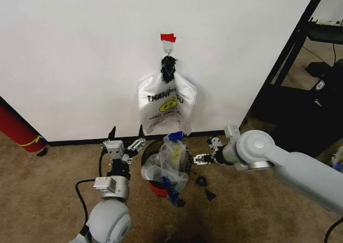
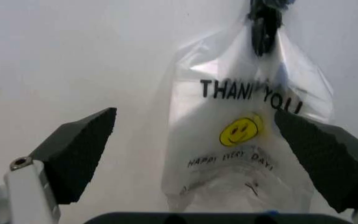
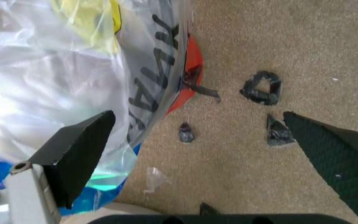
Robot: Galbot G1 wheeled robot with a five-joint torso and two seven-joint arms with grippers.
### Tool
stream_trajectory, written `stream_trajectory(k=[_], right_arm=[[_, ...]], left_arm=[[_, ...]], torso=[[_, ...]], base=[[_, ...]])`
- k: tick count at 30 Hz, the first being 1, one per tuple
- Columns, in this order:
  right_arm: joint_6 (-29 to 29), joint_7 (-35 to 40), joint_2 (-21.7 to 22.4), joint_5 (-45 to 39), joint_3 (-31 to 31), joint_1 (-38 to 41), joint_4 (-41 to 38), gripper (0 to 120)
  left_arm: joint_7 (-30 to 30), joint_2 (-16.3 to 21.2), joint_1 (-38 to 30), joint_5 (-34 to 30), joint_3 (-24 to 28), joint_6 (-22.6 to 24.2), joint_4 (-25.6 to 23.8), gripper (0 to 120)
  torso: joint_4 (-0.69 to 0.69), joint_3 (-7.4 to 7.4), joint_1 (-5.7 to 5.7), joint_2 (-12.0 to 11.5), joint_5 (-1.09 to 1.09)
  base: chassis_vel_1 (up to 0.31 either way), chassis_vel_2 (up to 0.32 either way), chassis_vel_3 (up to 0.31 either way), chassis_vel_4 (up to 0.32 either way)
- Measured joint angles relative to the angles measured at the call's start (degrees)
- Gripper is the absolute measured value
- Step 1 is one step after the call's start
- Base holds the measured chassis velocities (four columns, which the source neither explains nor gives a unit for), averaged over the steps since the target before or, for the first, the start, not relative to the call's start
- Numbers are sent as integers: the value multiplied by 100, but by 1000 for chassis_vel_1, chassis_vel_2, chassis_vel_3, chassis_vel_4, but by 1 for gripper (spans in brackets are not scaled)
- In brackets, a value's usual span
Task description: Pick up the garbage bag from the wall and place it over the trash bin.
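The garbage bag (image 1: 170, 161), crinkly and translucent with a yellow print and a blue patch, lies draped over the small black trash bin (image 1: 147, 156), whose red base (image 3: 190, 79) shows below. In the right wrist view the garbage bag (image 3: 54, 65) bulges beside one finger. My left gripper (image 1: 126, 132) is open just left of the bin and points at the wall (image 1: 80, 50). My right gripper (image 1: 207, 152) is open just right of the bin, holding nothing. In the left wrist view the left gripper (image 2: 197, 161) stands open and empty.
A second "THANK YOU" bag (image 1: 167, 104) hangs from the hook under a black knot (image 1: 168, 68) and red tape (image 1: 168, 37). Black scraps (image 1: 205, 188) lie on the carpet right of the bin. A red cylinder (image 1: 16, 127) stands at left, a black rack (image 1: 300, 60) at right.
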State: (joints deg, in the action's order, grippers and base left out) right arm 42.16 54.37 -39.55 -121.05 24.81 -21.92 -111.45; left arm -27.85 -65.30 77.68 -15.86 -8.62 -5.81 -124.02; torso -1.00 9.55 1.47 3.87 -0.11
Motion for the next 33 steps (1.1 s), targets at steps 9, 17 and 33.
stream_trajectory(k=[9,17,33], right_arm=[[-4,357,-484,-90,35,101,348,100],[-7,1288,-1081,-530,133,97,670,100],[-8,1649,-1297,-390,-412,-551,899,100]], left_arm=[[-17,115,118,26,-28,-63,60,100],[-32,-4,108,64,-12,-67,51,100],[-47,9,138,122,54,-63,73,100]], torso=[[1,0,0,0,-1],[2,0,0,0,-1],[0,0,-1,0,0]], base=[[0,0,0,0],[0,0,0,0],[0,0,0,0]])
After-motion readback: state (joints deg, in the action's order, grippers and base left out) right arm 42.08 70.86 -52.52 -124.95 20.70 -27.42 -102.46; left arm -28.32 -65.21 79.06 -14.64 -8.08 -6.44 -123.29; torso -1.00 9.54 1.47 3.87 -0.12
